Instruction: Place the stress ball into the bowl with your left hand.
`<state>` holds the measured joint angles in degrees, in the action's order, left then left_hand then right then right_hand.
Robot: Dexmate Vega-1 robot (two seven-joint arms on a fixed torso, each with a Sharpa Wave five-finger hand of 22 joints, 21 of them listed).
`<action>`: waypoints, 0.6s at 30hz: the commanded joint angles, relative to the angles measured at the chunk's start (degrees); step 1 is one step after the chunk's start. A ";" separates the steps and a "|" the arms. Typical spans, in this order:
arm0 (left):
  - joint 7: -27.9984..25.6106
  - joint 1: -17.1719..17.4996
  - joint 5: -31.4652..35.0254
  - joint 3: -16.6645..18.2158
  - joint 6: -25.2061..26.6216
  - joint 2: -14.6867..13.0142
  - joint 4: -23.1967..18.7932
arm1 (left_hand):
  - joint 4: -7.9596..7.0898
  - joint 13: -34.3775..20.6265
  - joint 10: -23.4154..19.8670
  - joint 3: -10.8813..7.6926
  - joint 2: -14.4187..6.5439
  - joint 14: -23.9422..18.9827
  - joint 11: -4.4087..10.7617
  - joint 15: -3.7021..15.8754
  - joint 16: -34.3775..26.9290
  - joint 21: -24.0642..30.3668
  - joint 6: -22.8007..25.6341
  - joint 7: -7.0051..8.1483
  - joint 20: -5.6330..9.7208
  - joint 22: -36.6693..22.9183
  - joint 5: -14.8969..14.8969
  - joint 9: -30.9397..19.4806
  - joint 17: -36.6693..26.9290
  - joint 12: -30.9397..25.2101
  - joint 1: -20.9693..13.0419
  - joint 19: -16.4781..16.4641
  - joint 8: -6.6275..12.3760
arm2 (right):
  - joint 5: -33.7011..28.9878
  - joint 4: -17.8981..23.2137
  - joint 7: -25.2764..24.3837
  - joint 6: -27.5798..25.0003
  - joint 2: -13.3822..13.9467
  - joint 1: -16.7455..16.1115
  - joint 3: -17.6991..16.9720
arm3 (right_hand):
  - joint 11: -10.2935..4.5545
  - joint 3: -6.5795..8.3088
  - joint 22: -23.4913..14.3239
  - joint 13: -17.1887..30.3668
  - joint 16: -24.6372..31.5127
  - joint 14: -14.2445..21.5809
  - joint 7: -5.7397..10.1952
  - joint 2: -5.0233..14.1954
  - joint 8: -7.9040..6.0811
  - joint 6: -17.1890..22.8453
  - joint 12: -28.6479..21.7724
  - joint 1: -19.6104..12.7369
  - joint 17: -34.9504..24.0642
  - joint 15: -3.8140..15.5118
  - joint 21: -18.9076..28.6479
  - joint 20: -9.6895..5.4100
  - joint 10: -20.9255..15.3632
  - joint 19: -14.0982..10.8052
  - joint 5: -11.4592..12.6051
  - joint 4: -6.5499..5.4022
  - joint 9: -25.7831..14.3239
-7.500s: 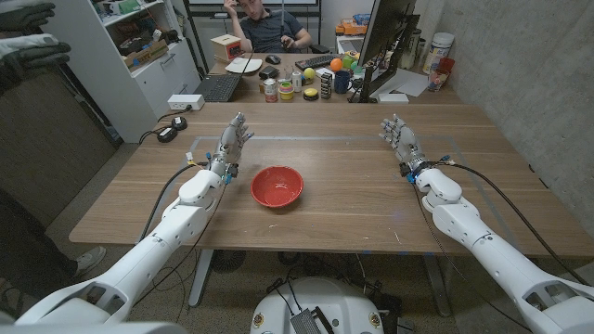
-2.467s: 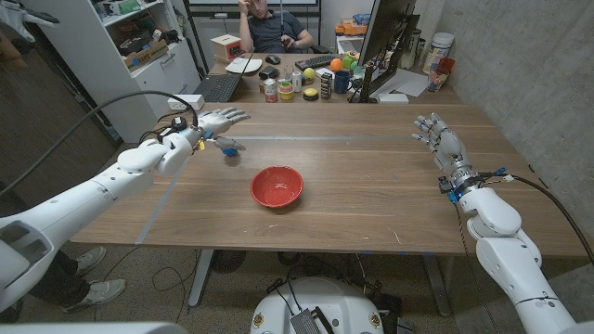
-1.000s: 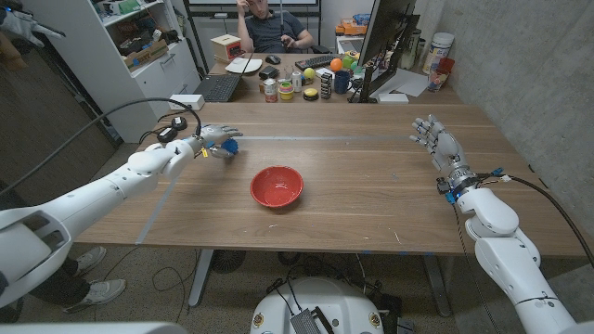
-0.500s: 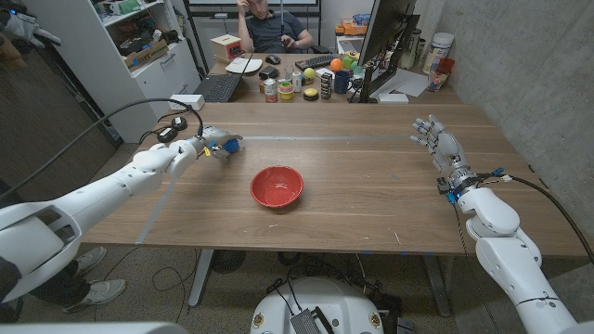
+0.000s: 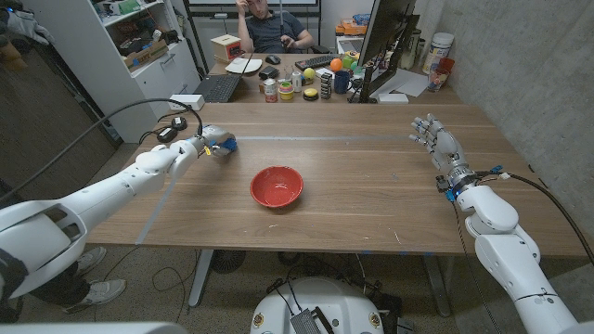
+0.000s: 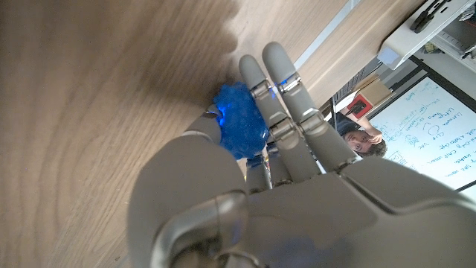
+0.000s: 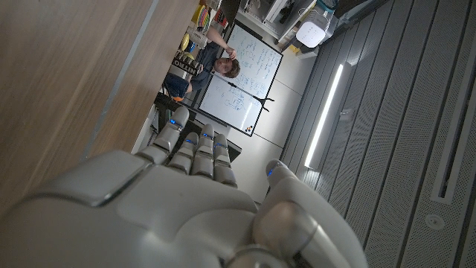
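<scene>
Fingers of the left hand [image 5: 212,145] curl around a blue stress ball [image 6: 239,128], gripping it low over the far left part of the wooden table [image 5: 353,199]. From the wrist camera the ball sits between thumb and fingers, against the palm. A red bowl [image 5: 277,186] stands nearer the table's middle, apart from that hand. The right hand [image 5: 436,141] hovers upright at the right side, fingers spread, holding nothing.

Blue stress ball [image 6: 239,128] left of red bowl [image 5: 277,186]
</scene>
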<state>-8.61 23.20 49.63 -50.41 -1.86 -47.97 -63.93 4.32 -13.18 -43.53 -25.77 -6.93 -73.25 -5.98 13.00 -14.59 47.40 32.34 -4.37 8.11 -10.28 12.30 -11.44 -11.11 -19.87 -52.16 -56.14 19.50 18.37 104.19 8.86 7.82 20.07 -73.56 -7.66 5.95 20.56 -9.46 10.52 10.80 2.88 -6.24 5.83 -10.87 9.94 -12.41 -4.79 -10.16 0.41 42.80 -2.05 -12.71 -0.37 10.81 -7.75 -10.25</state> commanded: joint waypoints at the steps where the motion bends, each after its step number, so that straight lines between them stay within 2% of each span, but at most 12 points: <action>1: -6.69 0.81 -1.14 0.36 0.92 -0.18 -0.08 | -2.91 -1.51 -20.91 -2.67 1.33 -4.27 17.65 -0.09 -0.56 0.63 11.48 4.45 2.31 -0.03 0.38 -0.62 -1.12 -1.84 1.13 -2.51 2.40 | -0.03 -0.64 0.16 -0.25 0.19 0.50 0.37 | 0.04 0.39 -0.31 0.10 -0.21 0.31 0.01 1.52 0.00 0.41 -0.12 0.37 -0.08 0.12 -0.14 -2.93 -0.38 -0.42 0.40 -0.24 -0.13; 3: -7.64 0.90 -1.37 0.55 0.50 -0.41 -0.35 | -3.16 -1.98 -21.87 -2.93 1.73 -5.21 17.66 -0.15 -0.80 0.60 13.23 4.53 2.37 0.02 0.43 -0.93 -1.42 -2.41 1.37 -3.08 3.20 | 0.05 -0.78 0.25 -0.10 0.16 0.52 0.40 | 0.05 0.41 -0.31 0.10 -0.21 0.32 0.00 1.53 0.00 0.42 -0.09 0.37 -0.07 0.12 -0.18 -2.93 -0.34 -0.45 0.41 -0.23 -0.13; 10: -10.42 1.96 -2.44 2.05 -0.22 -1.42 -2.73 | -3.37 -2.39 -22.18 -3.39 2.21 -5.74 17.66 -0.13 -0.99 0.53 15.35 4.20 2.42 0.05 0.52 -1.01 -1.70 -2.62 1.51 -3.72 4.02 | 0.06 -1.08 0.20 0.27 0.09 0.53 0.53 | 0.06 0.40 -0.32 0.10 -0.21 0.33 0.06 1.50 0.02 0.42 -0.08 0.40 -0.08 0.12 -0.36 -2.93 -0.36 -0.49 0.41 -0.25 -0.13; 18: -15.41 4.27 -4.32 5.14 -1.62 -2.70 -5.93 | -3.71 -2.13 -22.78 -4.02 2.43 -5.98 17.62 -0.16 -1.06 0.49 16.97 3.80 2.44 0.07 0.58 -0.50 -1.74 -2.50 1.67 -4.48 4.21 | -0.02 -1.08 0.16 0.72 0.19 0.38 0.67 | -0.05 0.41 -0.32 0.10 -0.23 0.32 0.05 1.49 0.03 0.43 -0.07 0.42 -0.08 0.10 -0.50 -2.93 -0.40 -0.56 0.41 -0.26 -0.13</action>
<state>-18.12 25.19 47.50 -48.39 -2.02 -49.33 -66.58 4.31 -15.29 -49.19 -25.76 -4.74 -78.87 -4.82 12.90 -15.50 47.69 37.80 -7.91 9.94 -10.13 12.35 -11.94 -12.68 -22.30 -49.98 -59.81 23.25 18.36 103.33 9.05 7.82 20.17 -73.14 -7.21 5.94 20.81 -9.46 10.52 10.58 2.87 -6.24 5.83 -10.86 9.93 -12.41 -4.79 -10.16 0.42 42.36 -1.74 -12.70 -0.68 10.81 -8.00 -10.25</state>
